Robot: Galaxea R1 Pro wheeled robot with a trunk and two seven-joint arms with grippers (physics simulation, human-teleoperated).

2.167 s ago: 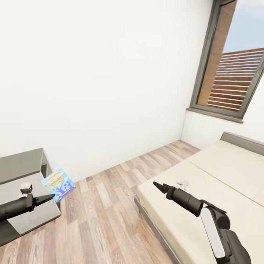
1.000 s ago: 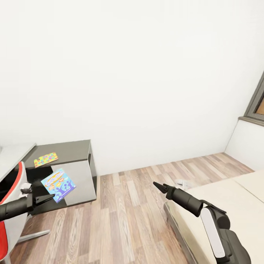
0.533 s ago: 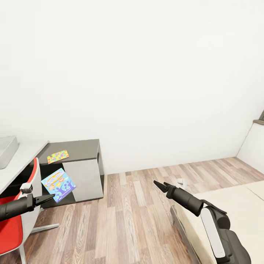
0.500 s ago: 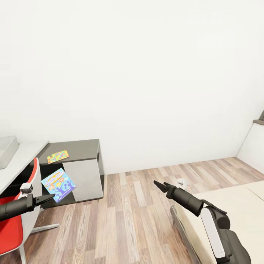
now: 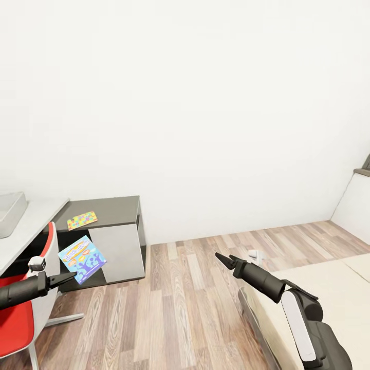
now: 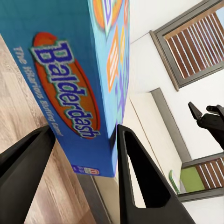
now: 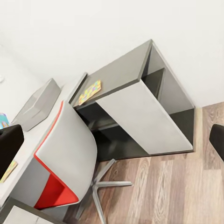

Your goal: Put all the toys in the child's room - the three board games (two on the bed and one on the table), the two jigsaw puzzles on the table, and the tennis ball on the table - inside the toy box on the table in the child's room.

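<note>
My left gripper (image 5: 66,279) is shut on a blue board game (image 5: 82,258), a flat box reading Balderdash (image 6: 70,79), held tilted above the floor in front of the table (image 5: 32,222). The box's edge sits between the black fingers (image 6: 135,177). A light grey toy box (image 5: 8,213) stands on the table at the head view's left edge and shows again as the toy box (image 7: 36,103) in the right wrist view. One jigsaw puzzle (image 5: 82,220) lies on the dark end unit; the right wrist view has the same jigsaw puzzle (image 7: 90,92). My right gripper (image 5: 224,257) hangs open and empty over the floor beside the bed (image 5: 329,280).
A red and white swivel chair (image 5: 23,313) stands in front of the table, its star base (image 7: 100,186) on the wood floor (image 5: 180,303). The dark end unit (image 5: 115,241) closes the table's right end. A small white object (image 5: 254,254) by the right gripper is part of my arm.
The view swung left from the bed and window to the table, chair and toy box, then almost stopped. Both arms kept their pose, the left still gripping the game.
</note>
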